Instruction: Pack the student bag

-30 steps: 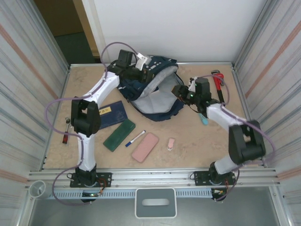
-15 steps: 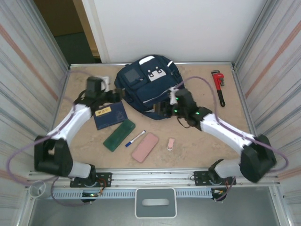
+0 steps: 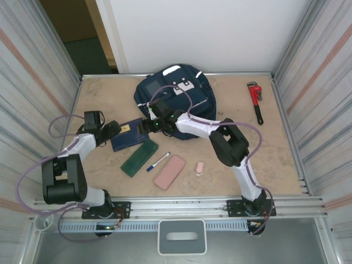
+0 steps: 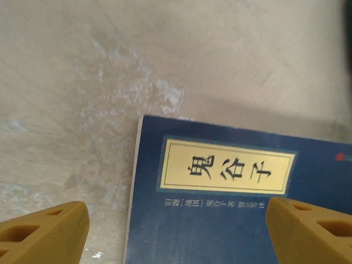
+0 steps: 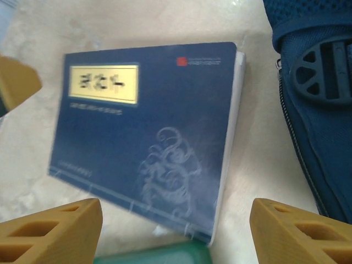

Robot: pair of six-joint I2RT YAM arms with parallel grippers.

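The student bag, navy with white stripes and a grey patch, lies front side up at the back middle of the table; its edge and a black buckle show in the right wrist view. A dark-blue book with a yellow label lies just to its left. My left gripper stands open at the book's left edge, one finger above the bare table and one above the cover. My right gripper is open over the book's right edge, between book and bag. Neither holds anything.
In front of the book lie a green case, a white-and-blue pen, a pink case and a small pink eraser. A red wrench lies at the back right. Ribbed walls close in both sides.
Both grippers have let go of the bag, which now lies shut with its front up. Both arms came forward and left to the blue book, and their jaws opened.
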